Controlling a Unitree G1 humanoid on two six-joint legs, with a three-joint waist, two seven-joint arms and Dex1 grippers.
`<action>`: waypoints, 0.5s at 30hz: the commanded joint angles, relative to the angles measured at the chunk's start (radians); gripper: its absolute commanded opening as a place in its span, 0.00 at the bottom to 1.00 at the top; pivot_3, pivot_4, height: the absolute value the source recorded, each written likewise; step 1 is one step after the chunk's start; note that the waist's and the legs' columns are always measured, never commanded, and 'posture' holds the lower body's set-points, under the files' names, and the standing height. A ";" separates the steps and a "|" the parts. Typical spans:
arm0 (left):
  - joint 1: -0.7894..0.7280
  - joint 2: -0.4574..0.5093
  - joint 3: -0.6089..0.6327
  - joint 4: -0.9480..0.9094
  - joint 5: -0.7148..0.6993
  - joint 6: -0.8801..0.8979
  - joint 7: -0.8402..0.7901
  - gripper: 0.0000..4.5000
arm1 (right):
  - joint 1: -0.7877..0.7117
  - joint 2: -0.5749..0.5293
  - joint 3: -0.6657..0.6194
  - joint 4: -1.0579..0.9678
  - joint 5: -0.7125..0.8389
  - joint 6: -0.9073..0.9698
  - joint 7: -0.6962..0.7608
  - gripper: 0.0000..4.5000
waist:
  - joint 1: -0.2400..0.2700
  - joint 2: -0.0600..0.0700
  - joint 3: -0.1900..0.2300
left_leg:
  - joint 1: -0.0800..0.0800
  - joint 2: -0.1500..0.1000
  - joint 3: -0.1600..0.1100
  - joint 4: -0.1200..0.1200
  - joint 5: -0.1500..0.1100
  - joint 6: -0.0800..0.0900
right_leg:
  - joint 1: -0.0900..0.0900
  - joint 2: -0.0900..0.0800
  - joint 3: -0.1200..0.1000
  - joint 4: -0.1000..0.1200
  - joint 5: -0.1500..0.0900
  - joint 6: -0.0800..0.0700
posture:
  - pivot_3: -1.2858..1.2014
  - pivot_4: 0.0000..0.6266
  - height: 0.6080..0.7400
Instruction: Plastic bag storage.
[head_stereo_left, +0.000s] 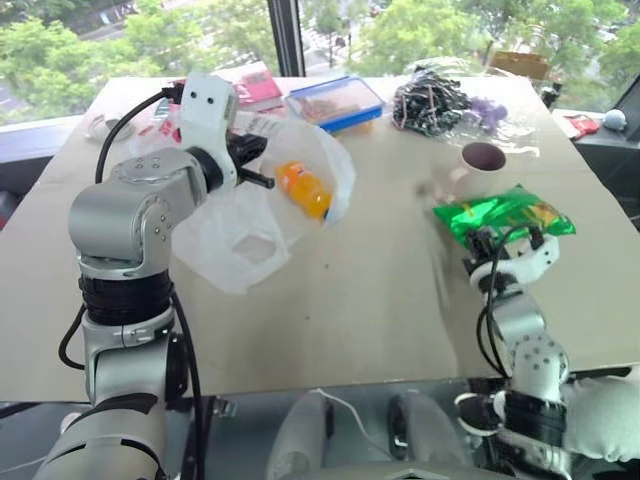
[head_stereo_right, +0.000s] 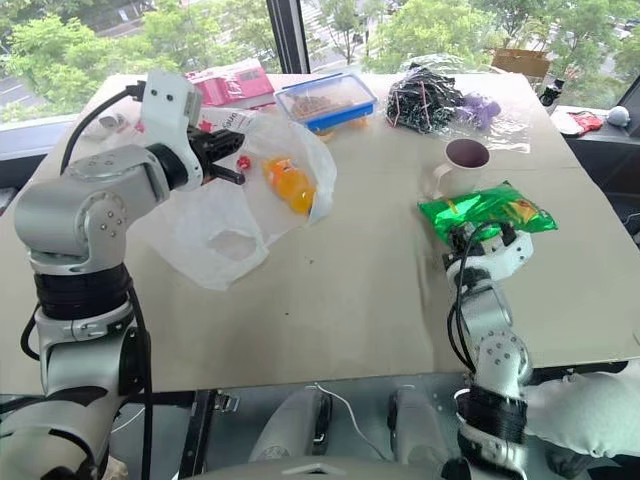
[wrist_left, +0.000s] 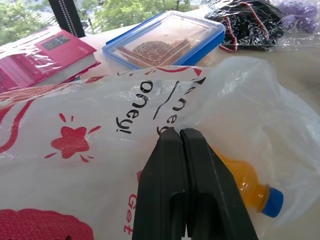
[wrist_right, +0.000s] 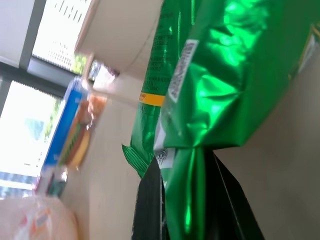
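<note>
Silver arms (head_stereo_left: 120, 215), blk cables, prob. screws

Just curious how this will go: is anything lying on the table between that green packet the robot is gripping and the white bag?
Nothing visible. Bare table lies between the packet in the right gripper and the bag, held by the left gripper.

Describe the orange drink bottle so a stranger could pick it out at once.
On the table, look to the robot's left, where the left pincer pinches a white plastic bag printed in red. The small orange bottle lies inside that bag, seen through the film; its orange body and blue cap set it apart.
</note>
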 joint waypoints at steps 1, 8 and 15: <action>-0.006 0.006 0.014 -0.027 -0.003 -0.013 -0.001 0.00 | 0.158 -0.134 -0.013 -0.185 0.174 0.139 0.126 0.01 | 0.000 0.001 0.000 | 0.000 0.000 0.000 0.000 0.000 0.000 | 0.000 0.000 0.000 -0.001 0.000 0.000 | 0.52 0.24 1.00; -0.010 -0.010 0.017 -0.004 -0.045 -0.030 -0.055 0.00 | 0.242 -0.530 0.000 -0.387 0.536 0.297 0.398 0.01 | -0.021 0.000 0.001 | 0.004 0.002 0.003 0.002 -0.002 0.004 | 0.003 0.002 0.004 -0.001 -0.002 0.004 | 0.52 0.24 1.00; -0.015 0.001 0.012 -0.038 -0.102 -0.019 -0.117 0.00 | -0.266 -0.464 0.288 -0.119 0.526 0.387 0.517 0.01 | -0.022 0.000 0.002 | 0.014 0.009 0.003 0.000 -0.003 0.004 | 0.012 0.010 0.004 -0.002 -0.004 0.000 | 0.52 0.24 1.00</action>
